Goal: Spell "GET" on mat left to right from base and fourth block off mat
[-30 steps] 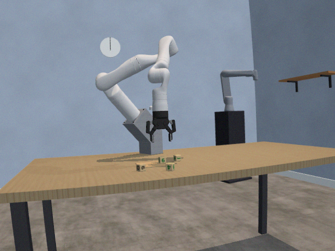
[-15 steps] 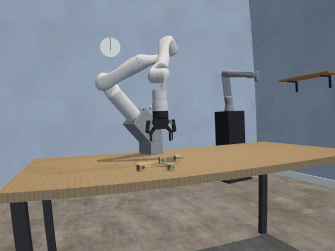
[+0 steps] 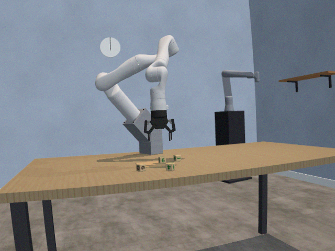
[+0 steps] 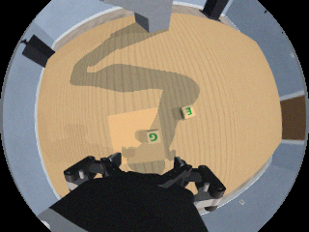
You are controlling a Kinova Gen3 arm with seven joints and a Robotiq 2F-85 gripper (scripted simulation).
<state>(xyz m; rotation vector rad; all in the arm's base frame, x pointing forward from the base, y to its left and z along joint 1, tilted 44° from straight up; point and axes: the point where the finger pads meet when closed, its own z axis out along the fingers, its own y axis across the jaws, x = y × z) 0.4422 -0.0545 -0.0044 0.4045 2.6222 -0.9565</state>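
Wrist view, pincer (image 4: 143,177) fingertips in view, two blocks unseen.

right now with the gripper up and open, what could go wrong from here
1. The gripper hangs open and empty high above the table; only the G block sits on the mat, so two more picks remain.
2. The E block lies just off the mat corner; a careless descent could nudge it.
3. The two front blocks lie outside the wrist view.
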